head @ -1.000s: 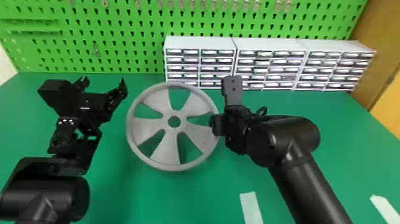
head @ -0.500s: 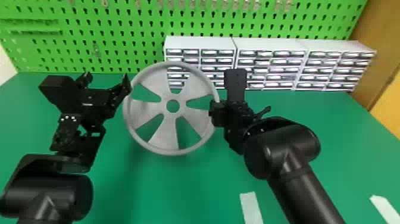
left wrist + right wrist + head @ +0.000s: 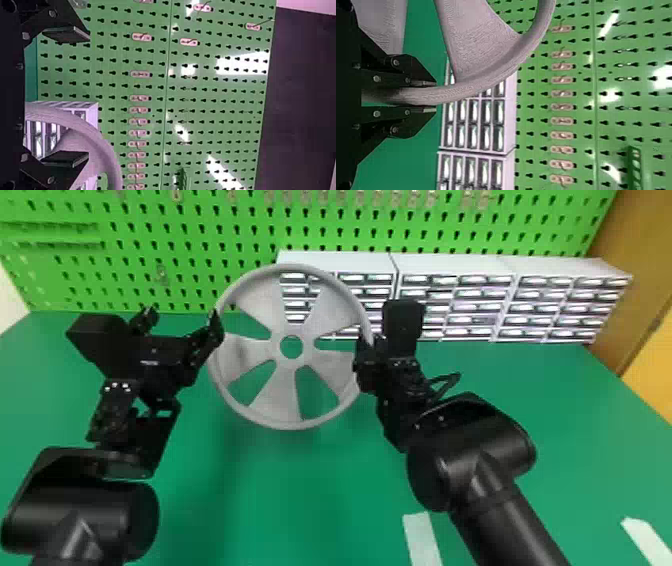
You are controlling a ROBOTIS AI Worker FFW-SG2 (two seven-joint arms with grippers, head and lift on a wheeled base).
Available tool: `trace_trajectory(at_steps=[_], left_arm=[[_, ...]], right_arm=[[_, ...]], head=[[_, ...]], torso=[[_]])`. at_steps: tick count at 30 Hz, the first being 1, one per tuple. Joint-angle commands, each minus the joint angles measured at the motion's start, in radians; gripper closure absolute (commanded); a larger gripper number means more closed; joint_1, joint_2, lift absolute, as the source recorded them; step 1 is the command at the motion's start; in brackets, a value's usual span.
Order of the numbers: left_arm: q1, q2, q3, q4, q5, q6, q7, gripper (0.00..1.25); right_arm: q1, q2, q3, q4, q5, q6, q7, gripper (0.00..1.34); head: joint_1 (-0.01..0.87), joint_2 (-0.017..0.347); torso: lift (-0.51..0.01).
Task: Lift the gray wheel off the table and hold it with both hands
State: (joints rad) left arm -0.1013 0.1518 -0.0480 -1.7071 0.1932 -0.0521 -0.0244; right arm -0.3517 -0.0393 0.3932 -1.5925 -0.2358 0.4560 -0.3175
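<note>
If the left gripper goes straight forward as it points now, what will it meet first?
Likely the wheel's rim, which shows behind one finger, though depth is unclear; between the fingers, the line runs on to the green pegboard.

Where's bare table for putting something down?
The green table is bare in front of the gray wheel, between the left arm and left white strip; also between the right arm, drawer units and right white strip. Crowded around the wheel, between left end effector and right end effector.
</note>
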Motion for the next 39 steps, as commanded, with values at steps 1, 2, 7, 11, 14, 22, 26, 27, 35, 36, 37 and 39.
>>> trace_trajectory(at_steps=[1,2,7,11,14,22,26,27,35,36,37,39], left_arm=[[0.0,0.0,-0.006,0.0,0.003,0.0,0.001,0.23],[0.0,0.0,-0.006,0.0,0.005,0.0,0.001,0.23],[0.002,0.0,-0.016,-0.002,0.008,0.0,0.004,0.23],[0.003,0.0,-0.023,-0.002,0.012,0.0,0.008,0.23],[0.005,0.0,-0.032,-0.002,0.017,0.002,0.011,0.23],[0.011,0.0,-0.049,-0.002,0.034,0.002,0.017,0.23],[0.015,0.0,-0.058,-0.005,0.054,0.005,0.018,0.23],[0.017,0.0,-0.061,-0.006,0.054,0.006,0.018,0.23],[0.043,0.0,-0.095,-0.057,0.06,0.009,0.096,0.24],[0.049,0.0,-0.101,-0.068,0.06,0.009,0.115,0.24],[0.055,0.0,-0.108,-0.08,0.061,0.009,0.135,0.24],[0.071,0.0,-0.127,-0.103,0.066,0.009,0.172,0.24]], right_arm=[[0.005,-0.005,0.012,0.008,0.027,-0.082,0.0,1.11],[0.007,-0.005,0.015,0.013,0.03,-0.105,0.0,1.11],[0.007,-0.007,0.021,0.029,0.046,-0.175,0.0,1.12],[0.007,-0.008,0.032,0.051,0.062,-0.25,0.0,1.12],[0.013,-0.01,0.038,0.063,0.081,-0.307,0.0,1.12],[0.011,-0.002,0.038,0.094,0.138,-0.392,0.0,1.14],[0.005,0.004,0.035,0.111,0.15,-0.41,-0.003,1.14],[0.005,0.004,0.035,0.112,0.15,-0.41,-0.003,1.14],[0.002,0.001,0.03,0.112,0.171,-0.402,-0.003,1.14],[0.002,0.002,0.027,0.112,0.171,-0.402,-0.003,1.14],[0.002,0.002,0.026,0.112,0.171,-0.401,-0.003,1.14],[0.002,0.002,0.021,0.112,0.176,-0.401,-0.003,1.14]], head=[[0.711,0.015],[0.711,0.015],[0.711,0.015],[0.711,0.015],[0.711,0.015],[0.711,0.015],[0.711,0.015],[0.711,0.015],[0.711,0.015],[0.711,0.015],[0.711,0.015],[0.711,0.015]], torso=[[-0.098],[-0.098],[-0.098],[-0.098],[-0.098],[-0.098],[-0.098],[-0.098],[-0.098],[-0.098],[-0.098],[-0.098]])
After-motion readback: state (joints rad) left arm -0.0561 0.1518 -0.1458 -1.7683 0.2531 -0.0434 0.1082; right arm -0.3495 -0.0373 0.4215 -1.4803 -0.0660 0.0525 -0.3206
